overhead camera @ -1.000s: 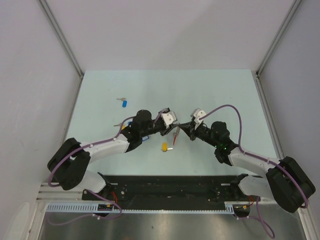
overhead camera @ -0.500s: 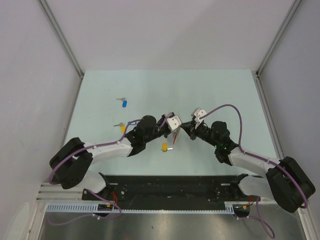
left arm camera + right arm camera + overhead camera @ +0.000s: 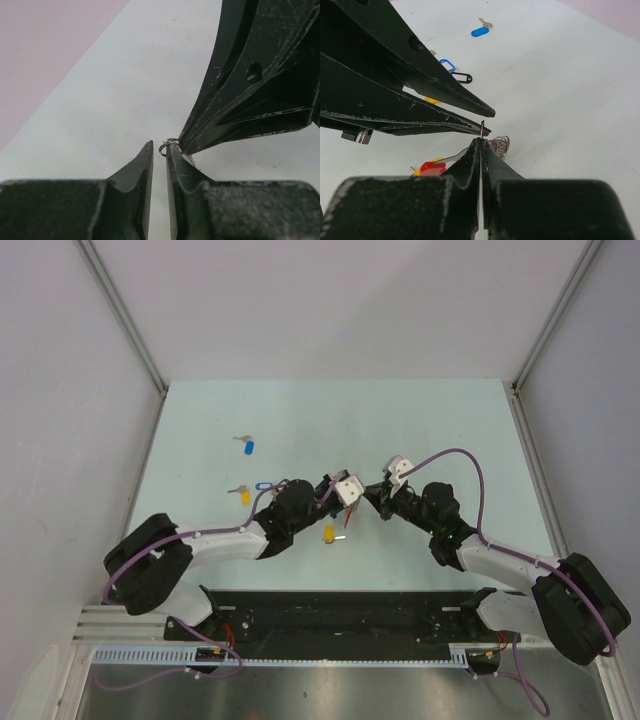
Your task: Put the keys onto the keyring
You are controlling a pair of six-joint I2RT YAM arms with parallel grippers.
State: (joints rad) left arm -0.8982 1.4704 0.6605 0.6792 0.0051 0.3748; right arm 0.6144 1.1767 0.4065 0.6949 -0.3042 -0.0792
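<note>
Change: your left gripper (image 3: 159, 150) has stayed close to the right gripper (image 3: 480, 142) at the centre of the top view, but its jaws have narrowed.
Left gripper: nearly closed, with a thin slit left between the fingers. A small wire loop shows between the tips, but the gripper grasps nothing yet.
Right gripper: clenched on a thin metal edge standing up from its tips, which I take to be part of the keyring (image 3: 500, 144).
Keyring: at the meeting fingertips. Its grey coil sits just beside the right tips and its red piece (image 3: 431, 167) trails to the lower left of the right wrist view. A small wire loop (image 3: 167, 146) touches the tip of your left gripper's right-hand finger.
Keys: none on the ring that I can see. The yellow key (image 3: 328, 534) lies just below the grippers, the blue key (image 3: 248, 446) is well apart at upper left, and more tags (image 3: 262, 483) lie left of centre.
Meaning: you appear to be closing in to pinch the loop. No key is threaded, so the task is barely begun. Centre the slit on the loop before clamping, or it may slip past.
</note>
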